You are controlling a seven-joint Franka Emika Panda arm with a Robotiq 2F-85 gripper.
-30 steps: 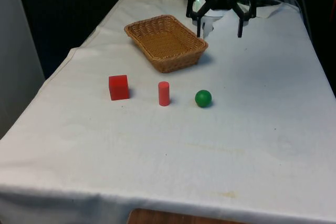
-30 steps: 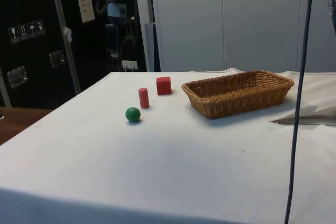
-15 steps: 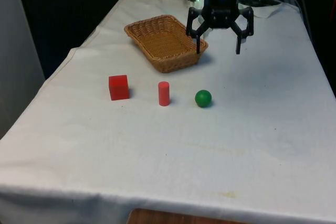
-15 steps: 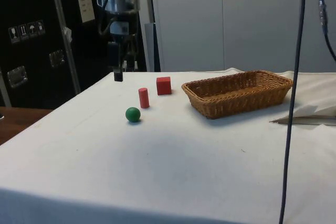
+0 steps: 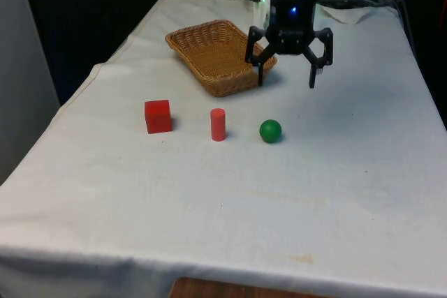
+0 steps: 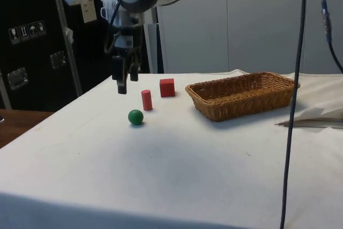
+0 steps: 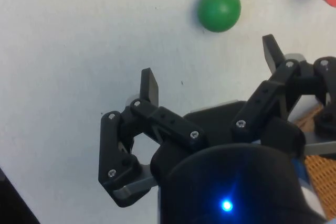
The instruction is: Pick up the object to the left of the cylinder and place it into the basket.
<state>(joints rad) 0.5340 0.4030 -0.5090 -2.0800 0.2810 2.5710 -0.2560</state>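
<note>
Cube [image 5: 158,116] sits flat, a face slightly turned, left of cylinder [image 5: 218,124].

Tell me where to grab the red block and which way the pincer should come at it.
Come straight down on the red block and close on two opposite flat sides. It sits flat on the cloth, apart from the red cylinder, so there seems room for both fingers. The pincer hangs open above the cloth near the basket.
</note>
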